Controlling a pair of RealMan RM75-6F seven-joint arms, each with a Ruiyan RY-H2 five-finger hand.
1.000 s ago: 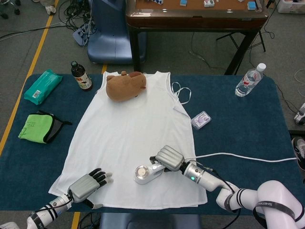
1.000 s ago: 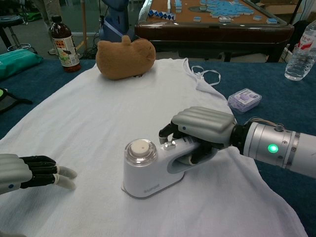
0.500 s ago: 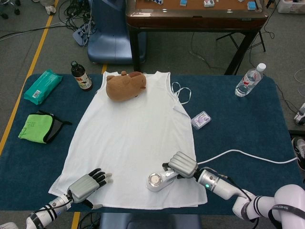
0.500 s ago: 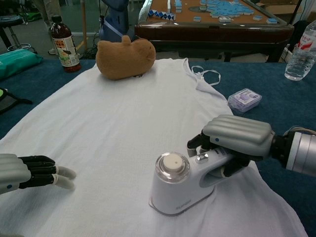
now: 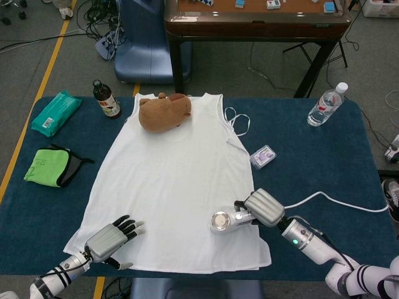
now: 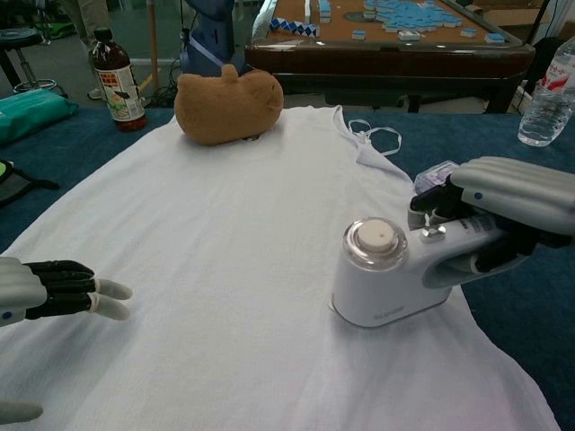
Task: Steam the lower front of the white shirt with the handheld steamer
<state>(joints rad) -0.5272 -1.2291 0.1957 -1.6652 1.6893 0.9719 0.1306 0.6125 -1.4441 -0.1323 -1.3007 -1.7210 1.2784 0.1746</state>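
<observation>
Gripping the handheld steamer (image 6: 395, 278) by its handle, the right hand (image 6: 508, 202) has its fingers wrapped over the top of the grip. The steamer is held base-down above the white shirt (image 5: 174, 187), near the shirt's lower right edge, with its round cap facing up. A white power cord (image 5: 336, 200) runs from behind the right hand across the bench (image 5: 324, 162) toward the right edge.

The left hand (image 5: 111, 237) rests at the lower left corner of the shirt, holding nothing; its dark fingers (image 6: 63, 287) are slightly curled and lie apart, tips on the fabric.

The white shirt lies flat on the blue-covered bench, neckline at the far side, hem at the near edge. A brown plush toy (image 5: 163, 111) lies on the shirt's collar area.

Other items on the bench:
- dark bottle (image 5: 106, 98), upright, just beside the shirt's left shoulder;
- teal packet (image 5: 56, 112) and green cloth (image 5: 48, 166), at the left side;
- clear water bottle (image 5: 326, 104), far right;
- small purple-white case (image 5: 262, 156), just right of the shirt.
</observation>
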